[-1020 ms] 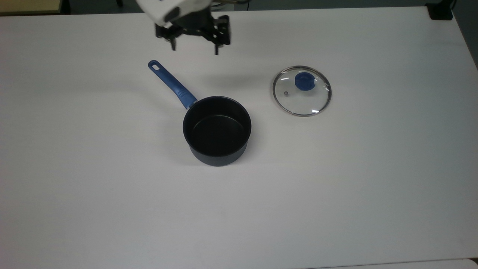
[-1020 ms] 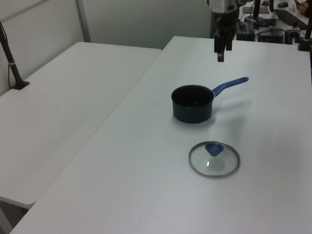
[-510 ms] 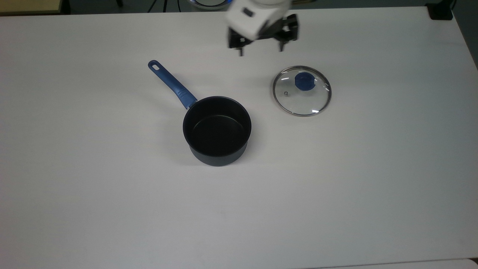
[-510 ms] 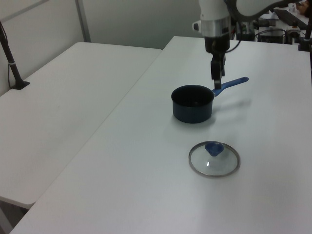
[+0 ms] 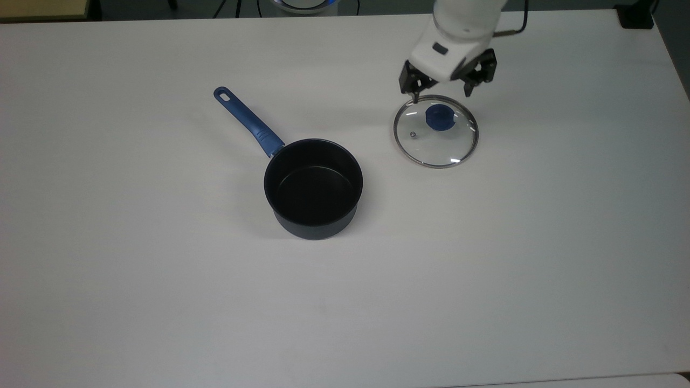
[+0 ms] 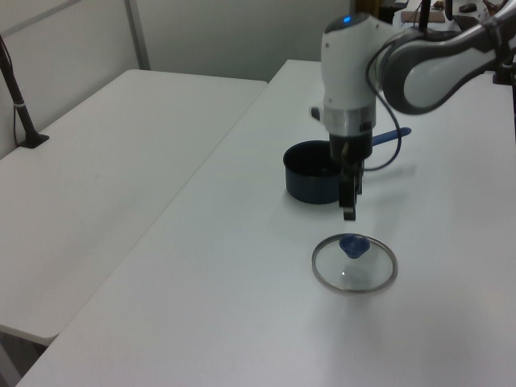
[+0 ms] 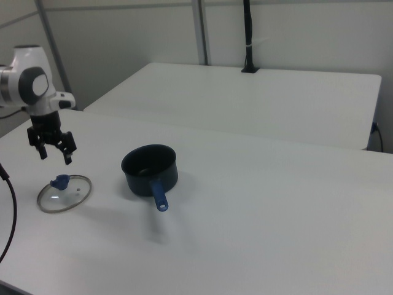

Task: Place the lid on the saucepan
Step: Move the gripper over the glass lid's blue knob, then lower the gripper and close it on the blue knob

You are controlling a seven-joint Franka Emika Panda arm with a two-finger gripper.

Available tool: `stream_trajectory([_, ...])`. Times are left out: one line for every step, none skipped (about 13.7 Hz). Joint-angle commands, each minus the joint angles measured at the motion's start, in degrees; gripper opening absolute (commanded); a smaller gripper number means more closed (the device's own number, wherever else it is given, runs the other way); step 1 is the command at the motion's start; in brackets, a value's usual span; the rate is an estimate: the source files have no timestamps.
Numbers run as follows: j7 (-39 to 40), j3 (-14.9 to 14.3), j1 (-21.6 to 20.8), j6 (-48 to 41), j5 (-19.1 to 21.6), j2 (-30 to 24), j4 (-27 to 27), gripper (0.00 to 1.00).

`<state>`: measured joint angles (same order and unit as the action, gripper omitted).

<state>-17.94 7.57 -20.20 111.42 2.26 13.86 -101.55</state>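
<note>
the wide white table (image 5: 161,302) carries both things of the task, well apart from each other. the white robot arm (image 6: 419,68) reaches in over it, bent down toward the lid in the left view.

the small deep saucepan (image 5: 313,188), dark blue-black with a long straight blue handle (image 5: 248,122) that has a hole at its end, stands upright and empty near the middle of the table; in the top view the handle points up and to the top view's left.

the round clear glass lid (image 5: 435,131) with its thin steel rim lies flat on the table to the top view's right of the saucepan, not touching it. the blue knob (image 5: 439,117) at its centre faces up, with a small steam vent (image 5: 413,134) beside it.

the black two-finger gripper (image 5: 443,95) hangs above the lid, close over the knob, with its fingers spread wide and nothing between them. the right view shows it clear of the lid, with air below the fingertips (image 7: 43,155).

the step in hand looks like the reach for the lid: no grasp has been made yet. the next move probably calls for centring the spread fingers on either side of the knob, lowering straight down until they flank it, and closing firmly, since the knob is small and the glass would tilt if caught off-centre.
</note>
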Motion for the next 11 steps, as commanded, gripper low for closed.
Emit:
stream_trajectory([-4.99,-0.10,-3.17,3.53,-2.69,3.79,-0.49,1.00])
stream_trajectory([-6.13,-0.10,-3.44,4.50,-3.74,5.20,-0.41,1.00])
stream_trajectory([-6.84,-0.10,-3.70,5.03,-4.45,6.26,-0.41,1.00])
stream_trajectory([-7.28,-0.01,-3.88,5.82,-5.06,6.79,-0.41,1.00])
stream_trajectory([-7.64,-0.10,-3.88,6.35,-5.25,7.23,-0.41,1.00])
stream_trajectory([-7.55,-0.10,-3.97,6.36,-5.33,7.58,-0.41,0.96])
stream_trajectory([-7.55,-0.10,-3.97,6.36,-5.60,7.67,-0.41,0.89])
stream_trajectory([-7.55,-0.10,-3.97,6.27,-5.95,7.68,-0.41,0.84])
stream_trajectory([-7.55,-0.10,-3.97,6.01,-6.04,7.68,-0.41,0.80])
stream_trajectory([-7.38,-0.10,-3.88,5.75,-6.04,7.68,-0.41,0.74])
stream_trajectory([-7.29,-0.10,-3.88,5.39,-6.04,7.50,-0.41,0.69])
